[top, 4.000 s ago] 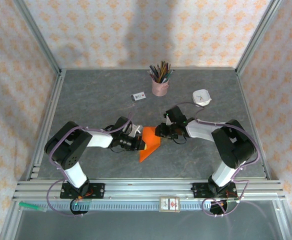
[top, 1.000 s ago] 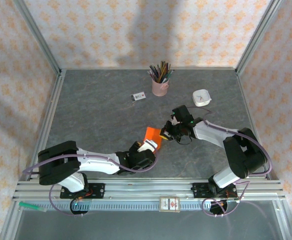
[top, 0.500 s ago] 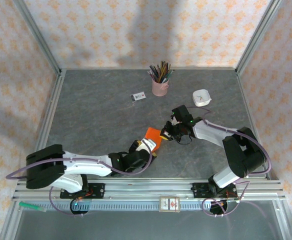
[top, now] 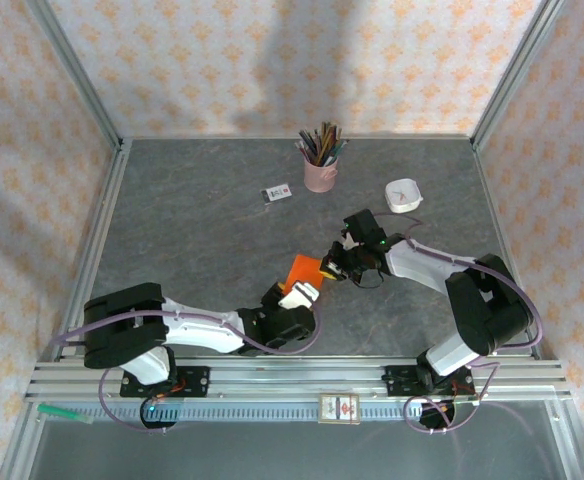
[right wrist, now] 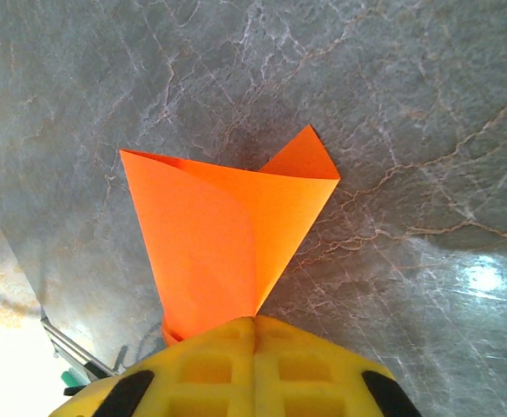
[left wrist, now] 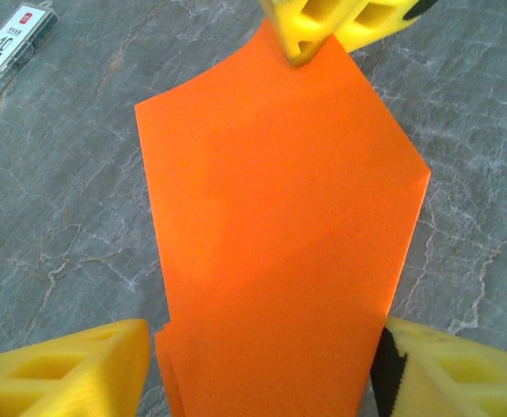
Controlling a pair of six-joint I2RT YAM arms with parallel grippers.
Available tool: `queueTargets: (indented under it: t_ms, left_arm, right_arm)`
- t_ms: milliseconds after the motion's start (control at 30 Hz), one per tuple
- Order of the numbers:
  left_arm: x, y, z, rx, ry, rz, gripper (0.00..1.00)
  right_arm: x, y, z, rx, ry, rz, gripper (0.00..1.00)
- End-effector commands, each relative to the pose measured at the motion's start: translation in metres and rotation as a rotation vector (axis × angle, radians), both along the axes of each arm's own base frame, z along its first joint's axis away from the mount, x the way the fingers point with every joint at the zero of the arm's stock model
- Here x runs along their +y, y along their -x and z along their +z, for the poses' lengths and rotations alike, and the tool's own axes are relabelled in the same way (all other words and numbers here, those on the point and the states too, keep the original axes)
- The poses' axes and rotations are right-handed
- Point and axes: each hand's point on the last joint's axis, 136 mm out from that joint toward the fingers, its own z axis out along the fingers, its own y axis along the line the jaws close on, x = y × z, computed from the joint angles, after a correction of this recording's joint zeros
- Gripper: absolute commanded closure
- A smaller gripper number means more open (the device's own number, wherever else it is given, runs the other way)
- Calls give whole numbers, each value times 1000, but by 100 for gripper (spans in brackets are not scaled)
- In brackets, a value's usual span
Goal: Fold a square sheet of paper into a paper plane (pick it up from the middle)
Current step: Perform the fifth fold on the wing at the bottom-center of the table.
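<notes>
1. Right gripper (right wrist: 253,323) is clamped tight, both yellow fingers pressed together on one tip of the orange paper (right wrist: 223,221). That is a firm pinch.
2. Over to the left gripper (left wrist: 264,339): its jaws stand wide, one yellow finger (left wrist: 62,373) on each side of the paper and the sheet running between them. One finger sits right at the paper's edge. At the other, a thin sliver of table shows between finger and sheet.
3. Seen from above, the paper lies near the middle of the grey table (top: 192,240), directly between the two grippers. It shows there as a small orange patch, with the left gripper covering its near end.
4. The right wrist view has the paper folded over on itself. Its layers meet at the pinch and fan outward, a small triangular corner pokes up behind, and a dark shadow lies on the table beneath.
5. The left wrist view gives a broad, angular outline narrowing to a far point, and the right gripper's fingertips hold that point.
6. At the back of the table stand a pink pencil cup (top: 320,175), a small printed card (top: 277,193) to its left and a small white dish (top: 402,193) to its right, all well apart from the paper.
</notes>
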Motion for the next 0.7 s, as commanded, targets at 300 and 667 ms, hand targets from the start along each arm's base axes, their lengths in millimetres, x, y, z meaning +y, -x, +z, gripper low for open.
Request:
queueTargets:
  t_ms: [300, 667]
  left_arm:
    - [-2, -4, 2, -24, 4, 21, 60]
    - [-12, -1, 3, -7, 31, -18, 86]
  right_arm:
    - [0, -3, 4, 4, -5, -3, 100]
    - [1, -5, 3, -2, -4, 9, 100]
